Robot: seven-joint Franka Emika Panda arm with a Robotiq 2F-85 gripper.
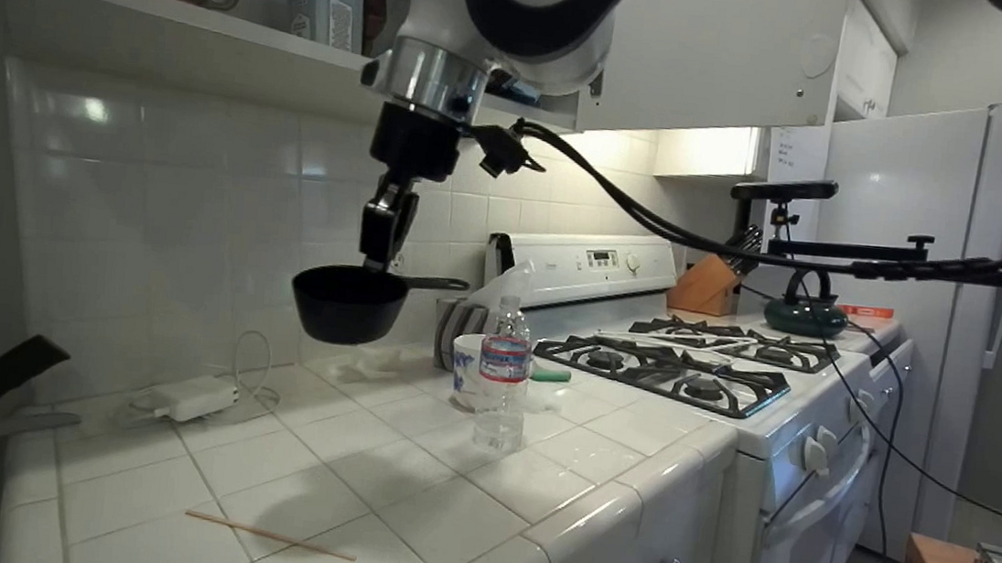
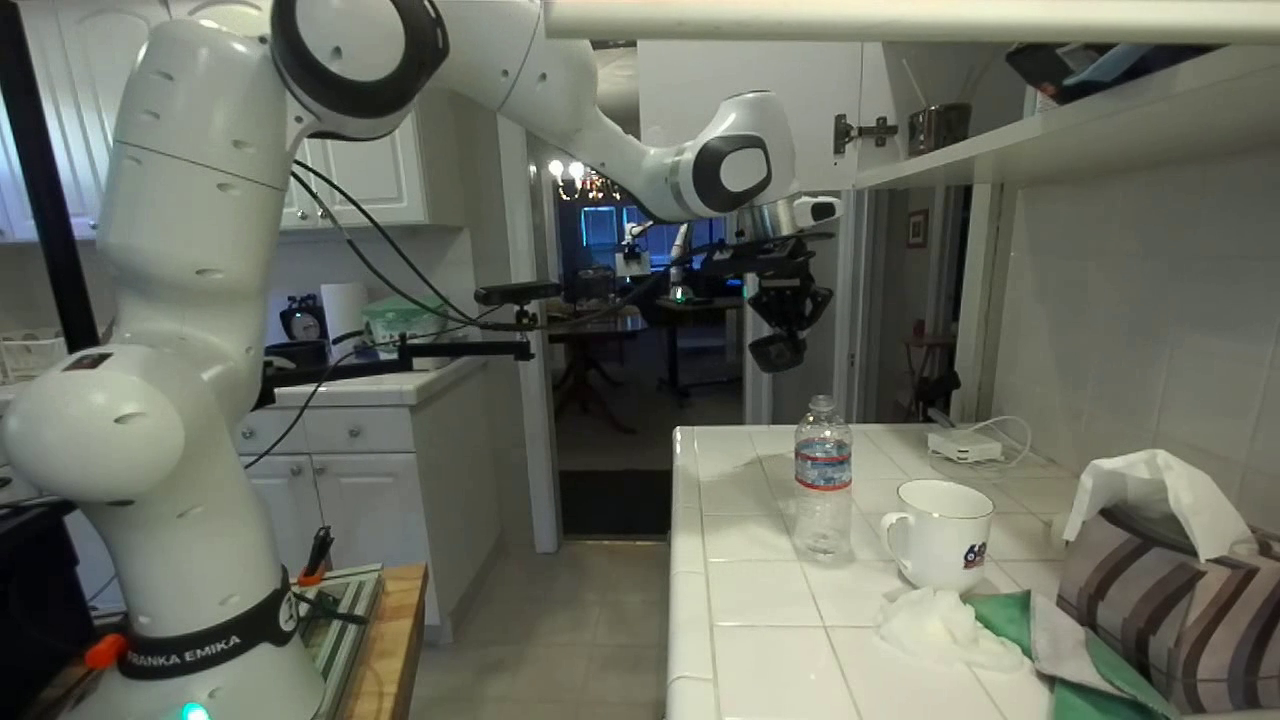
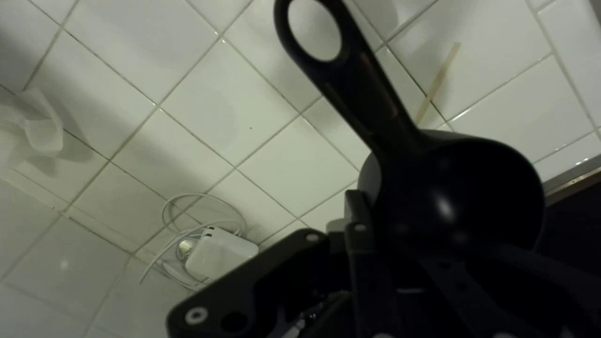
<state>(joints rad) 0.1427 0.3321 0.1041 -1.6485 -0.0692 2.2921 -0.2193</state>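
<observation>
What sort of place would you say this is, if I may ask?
This is most likely a home kitchen: there is a gas stove, a fridge and a green kettle.

Black measuring cup (image 1: 346, 314), white counter (image 2: 770, 665), brown-striped tissue box (image 2: 1150, 615)

White tiled counter (image 1: 408, 484): bottle (image 1: 503, 374), mug (image 2: 943, 535), thin stick (image 1: 270, 533), cabled white adapter (image 1: 194, 398), crumpled tissue (image 2: 942, 630), striped tissue box (image 2: 1165, 615)

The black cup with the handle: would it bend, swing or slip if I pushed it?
Pushed at its handle, the black cup would probably swivel, as the handle juts out past where the gripper holds it. It is likely stiff: it looks round and unbent. The shine inside suggests a smooth, perhaps slippery surface.
</observation>
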